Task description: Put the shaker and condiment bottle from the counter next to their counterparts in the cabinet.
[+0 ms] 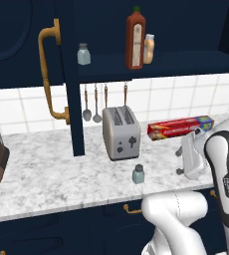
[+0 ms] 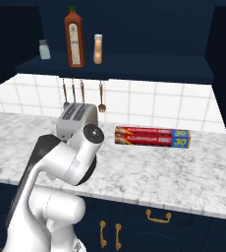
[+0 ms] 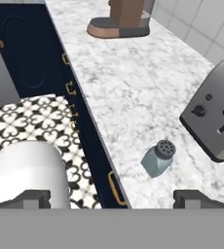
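Shaker: the little glass shaker (image 1: 138, 174) stands on the counter (image 1: 52, 174), in front of the toaster (image 1: 121, 132) and near the front edge. In the hand view the shaker (image 3: 158, 158) sits between the two finger tips, a bit ahead of them, and nothing touches it.
Condiment bottle: the small tan bottle (image 1: 149, 49) with the white cap is up on the cabinet (image 1: 186, 62) shelf, just beside the tall red-brown bottle (image 1: 135, 40).
Other shaker: a pale shaker (image 1: 83, 54) stands on the same shelf, off to the left, well apart from the two bottles.
Gripper: the gripper (image 3: 112, 197) is wide open and holds nothing. Its finger tips (image 3: 192, 197) point left along the counter.
Foil box: a long red and blue box (image 1: 180, 127) lies by the wall, right of the toaster.
Spoons: some spoons (image 1: 91, 113) hang on the tiled wall behind the toaster.
Brown machine: a brown machine (image 3: 123, 17) stands far along the counter.
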{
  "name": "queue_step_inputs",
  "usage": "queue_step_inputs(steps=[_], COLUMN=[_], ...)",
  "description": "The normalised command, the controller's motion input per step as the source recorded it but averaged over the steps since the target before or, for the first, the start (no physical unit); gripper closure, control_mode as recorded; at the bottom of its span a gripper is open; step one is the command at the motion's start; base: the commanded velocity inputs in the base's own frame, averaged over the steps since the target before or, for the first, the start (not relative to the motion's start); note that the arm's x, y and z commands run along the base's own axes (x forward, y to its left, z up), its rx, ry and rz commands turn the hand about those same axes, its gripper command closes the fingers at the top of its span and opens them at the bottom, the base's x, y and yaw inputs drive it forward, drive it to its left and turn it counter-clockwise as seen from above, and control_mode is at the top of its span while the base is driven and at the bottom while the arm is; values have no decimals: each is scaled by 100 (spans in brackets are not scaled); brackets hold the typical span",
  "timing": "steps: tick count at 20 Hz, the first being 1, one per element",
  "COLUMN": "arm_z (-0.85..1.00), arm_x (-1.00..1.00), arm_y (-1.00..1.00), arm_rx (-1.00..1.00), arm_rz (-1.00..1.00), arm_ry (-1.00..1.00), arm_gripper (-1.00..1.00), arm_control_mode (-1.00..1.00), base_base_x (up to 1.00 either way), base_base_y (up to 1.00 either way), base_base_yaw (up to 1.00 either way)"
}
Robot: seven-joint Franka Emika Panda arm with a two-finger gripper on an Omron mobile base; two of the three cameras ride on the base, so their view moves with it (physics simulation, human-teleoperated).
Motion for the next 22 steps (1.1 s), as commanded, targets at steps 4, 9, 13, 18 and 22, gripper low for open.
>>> queue_step_inputs(steps=[4, 9, 13, 18, 22], arm_z=[-21, -27, -23, -21, -16], arm_x=[18, 15, 20, 20, 25], arm_y=[0, 0, 0, 8, 13], arm_rx=[4, 7, 9, 6, 3], arm_rz=[4, 6, 5, 4, 2], arm_ry=[0, 0, 0, 0, 0], arm_gripper=[-100, -100, -100, -100, -100], arm_control_mode=[-100, -100, -100, -100, -100], base_base_x=[0, 0, 0, 0, 0], base_base_y=[0, 0, 0, 0, 0], base_base_yaw=[0, 0, 0, 0, 0])
